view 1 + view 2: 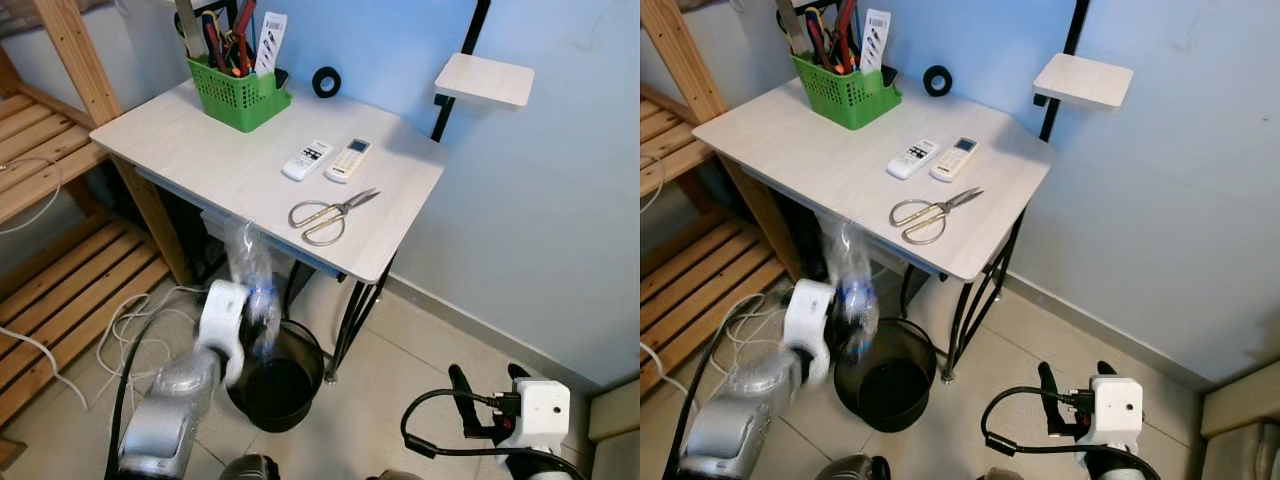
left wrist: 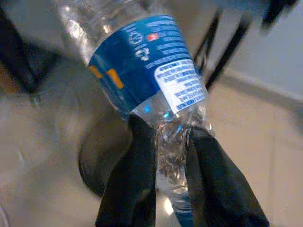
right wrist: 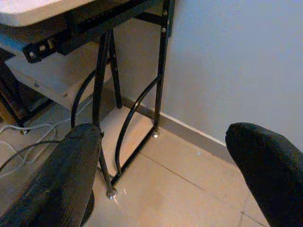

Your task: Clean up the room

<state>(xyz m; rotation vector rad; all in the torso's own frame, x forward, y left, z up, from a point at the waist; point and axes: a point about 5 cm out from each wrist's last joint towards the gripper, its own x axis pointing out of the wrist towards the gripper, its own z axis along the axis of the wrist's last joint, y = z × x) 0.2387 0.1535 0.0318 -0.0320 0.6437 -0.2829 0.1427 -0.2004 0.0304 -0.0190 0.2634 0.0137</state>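
Observation:
My left gripper (image 2: 165,137) is shut on a crushed clear plastic bottle (image 1: 250,270) with a blue label (image 2: 142,56). It holds the bottle by its crumpled part, tilted, just under the table's front edge. The bottle hangs over the near left rim of a round black bin (image 1: 312,350) that stands on the floor under the table. The bin looks dark inside. My right gripper (image 1: 488,375) is low at the right, above the floor tiles. Its fingers (image 3: 75,165) are spread wide with nothing between them.
The white table (image 1: 190,150) carries scissors (image 1: 330,215), two remotes (image 1: 308,160), a green basket of tools (image 1: 238,95) and a tape roll (image 1: 326,81). Black table legs (image 3: 161,71) stand by the blue wall. A wooden rack (image 1: 60,260) and loose cables (image 1: 130,330) lie left.

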